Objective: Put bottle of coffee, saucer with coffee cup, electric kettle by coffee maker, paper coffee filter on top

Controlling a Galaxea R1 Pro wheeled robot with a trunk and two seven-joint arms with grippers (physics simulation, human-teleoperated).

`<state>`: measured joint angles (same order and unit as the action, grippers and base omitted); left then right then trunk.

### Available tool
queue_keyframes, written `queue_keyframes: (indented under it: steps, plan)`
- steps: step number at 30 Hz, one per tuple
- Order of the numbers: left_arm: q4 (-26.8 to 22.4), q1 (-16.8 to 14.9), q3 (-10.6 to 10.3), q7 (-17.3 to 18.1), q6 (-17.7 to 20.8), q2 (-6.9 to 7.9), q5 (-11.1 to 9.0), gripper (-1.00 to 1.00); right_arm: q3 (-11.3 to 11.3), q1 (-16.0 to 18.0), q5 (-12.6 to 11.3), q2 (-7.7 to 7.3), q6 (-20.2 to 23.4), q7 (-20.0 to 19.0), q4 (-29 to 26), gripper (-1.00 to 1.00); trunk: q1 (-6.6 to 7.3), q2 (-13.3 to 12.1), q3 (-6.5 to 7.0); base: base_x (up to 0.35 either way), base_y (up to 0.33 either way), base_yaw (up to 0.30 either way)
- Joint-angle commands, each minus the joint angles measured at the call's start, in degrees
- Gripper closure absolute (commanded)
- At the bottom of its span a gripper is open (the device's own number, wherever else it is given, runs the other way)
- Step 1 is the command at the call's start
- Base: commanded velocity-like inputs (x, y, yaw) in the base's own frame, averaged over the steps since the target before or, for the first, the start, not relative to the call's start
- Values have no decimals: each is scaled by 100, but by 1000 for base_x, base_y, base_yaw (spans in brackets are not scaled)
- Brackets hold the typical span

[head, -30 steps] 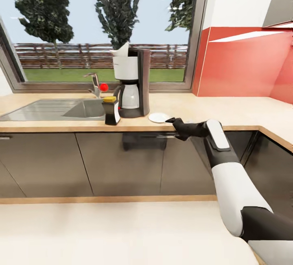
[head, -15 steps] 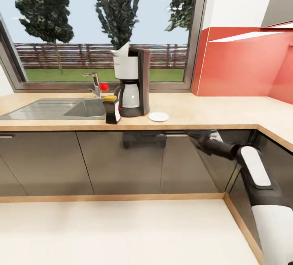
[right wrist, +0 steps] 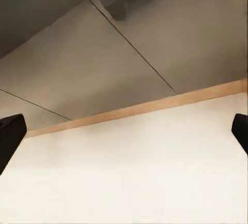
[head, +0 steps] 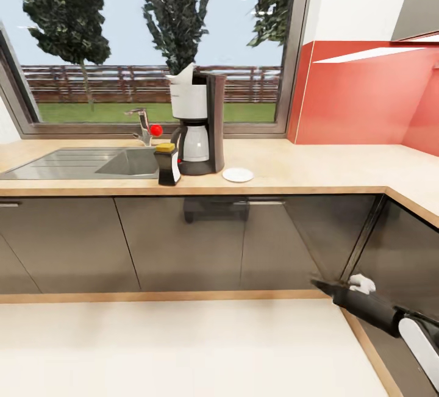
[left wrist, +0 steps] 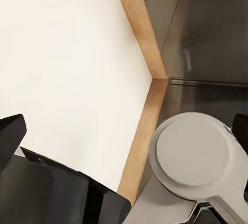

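The black and white coffee maker (head: 198, 124) stands on the beige kitchen countertop (head: 317, 168) beside the sink. A white paper coffee filter (head: 182, 75) pokes up from its top. The black bottle of coffee (head: 167, 166) with a yellow cap stands at its front left. The white saucer (head: 238, 174) lies bare at its right. My right gripper (head: 322, 286) hangs low by the cabinet base, well below the counter; in the right wrist view it (right wrist: 124, 133) is open and holds nothing. My left gripper (left wrist: 124, 131) is open over the floor. The coffee cup and electric kettle are out of view.
A steel sink (head: 79, 164) with a faucet (head: 141, 125) and a red knob (head: 156, 130) lies left of the coffee maker. Glossy dark grey cabinets (head: 183, 244) run under the counter and turn a corner at the right. A red wall panel (head: 366, 95) backs the right side. Pale floor (head: 171, 348) lies in front.
My right arm has drawn back from the counter edge by the saucer and dropped to near the floor at the cabinet corner. The saucer stays on the counter.
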<state>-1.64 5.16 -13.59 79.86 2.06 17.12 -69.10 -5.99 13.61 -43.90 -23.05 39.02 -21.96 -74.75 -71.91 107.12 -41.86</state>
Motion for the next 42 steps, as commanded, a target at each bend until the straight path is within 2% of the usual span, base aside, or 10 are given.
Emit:
queue_keyframes:
  steps: [1,4,11,14,15,16,19,26,31,42]
  plan:
    - [-12,3,-14,9,31,2,-50,-100,-19,-163,207,-15,-86,-186,33,-100,0,2,-4,0,0,0]
    - [-12,3,201,11,101,2,-50,-100,-100,-598,688,-47,-427,-543,261,-100,0,2,-4,0,0,0]
    - [-13,3,898,3,387,1,-50,-100,-351,-1205,1276,-88,-1652,-930,1499,-100,0,2,-4,0,0,0]
    - [-13,3,1061,-36,421,-66,-51,-100,-407,-1319,1831,-100,-2582,-1115,2598,-100,0,2,-4,0,0,0]
    - [-13,3,1061,-36,421,-66,-51,-100,-407,-1319,1831,-100,-2582,-1115,2598,-100,0,2,-4,0,0,0]
    - [-12,3,1112,-75,410,-155,-51,-100,-426,-1346,2091,-107,-3067,-1176,3112,-100,0,2,-4,0,0,0]
    - [-14,3,1156,-150,328,-269,-51,-100,-445,-1371,2330,-114,-3729,-1229,3755,-100,0,2,-4,0,0,0]
    - [-12,3,1188,-381,-143,-428,-51,-100,-468,-1392,2538,-177,-4595,-1274,4606,-100,0,2,-4,0,0,0]
    - [-13,3,1186,-444,-281,-460,-51,-100,-471,-1396,2569,-292,-4752,-1294,4785,-100,0,2,-4,0,0,0]
    - [-17,3,1183,-449,-294,-463,-51,-100,-465,-1396,2570,-297,-4779,-1275,4794,-100,0,2,-4,0,0,63]
